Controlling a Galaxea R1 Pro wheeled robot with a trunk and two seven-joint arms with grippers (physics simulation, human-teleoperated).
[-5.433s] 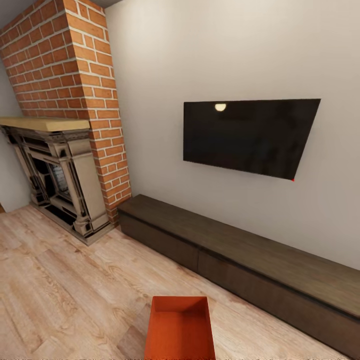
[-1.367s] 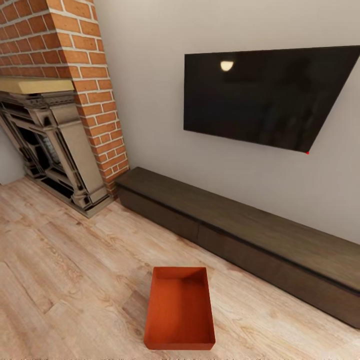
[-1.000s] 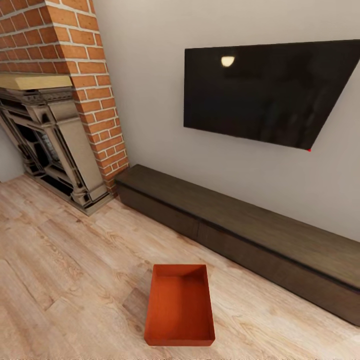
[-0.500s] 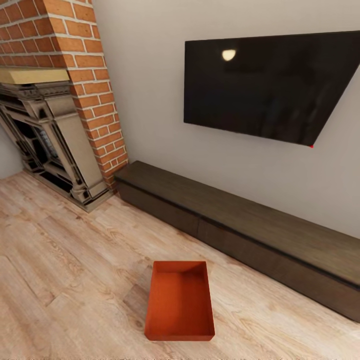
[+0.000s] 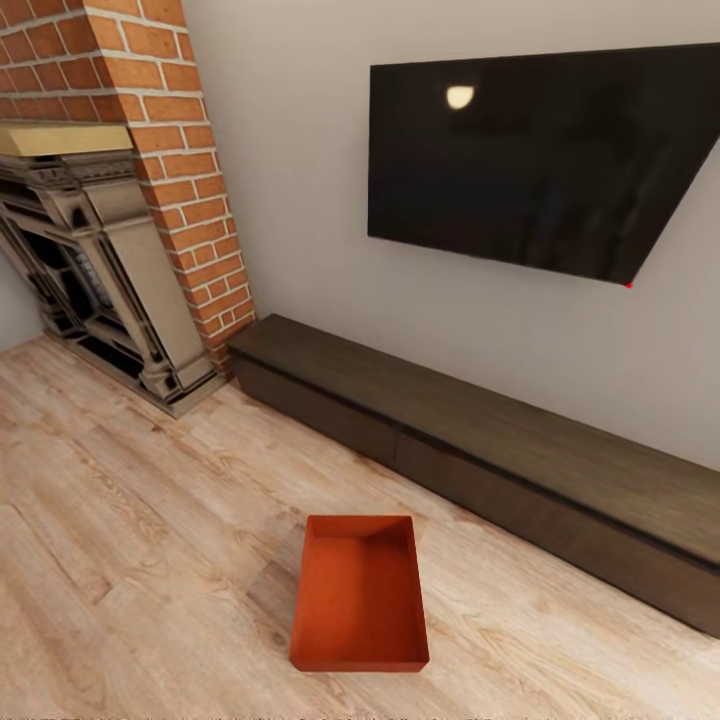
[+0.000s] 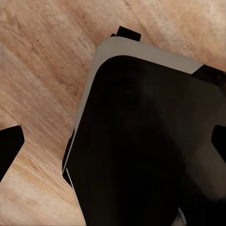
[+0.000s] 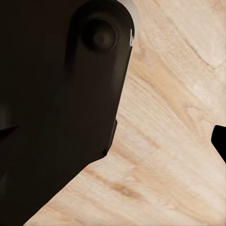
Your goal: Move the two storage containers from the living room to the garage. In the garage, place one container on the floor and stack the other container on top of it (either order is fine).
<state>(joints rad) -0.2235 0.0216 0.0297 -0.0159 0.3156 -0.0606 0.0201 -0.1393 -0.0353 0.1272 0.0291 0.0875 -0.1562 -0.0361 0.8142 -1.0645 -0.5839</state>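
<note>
Living room wood floor (image 5: 120, 520), orange container (image 5: 360, 595) near TV bench (image 5: 480, 440), jaws' state unclear.

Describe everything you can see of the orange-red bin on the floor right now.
The bin is an orange-red rectangular tub, plastic-looking, lidless and empty, with slightly tapered walls and a flat bottom. It sits upright on the light wood plank floor, its long side running away from the camera, in front of the low dark TV bench and apart from it. Nothing else touches it.
</note>
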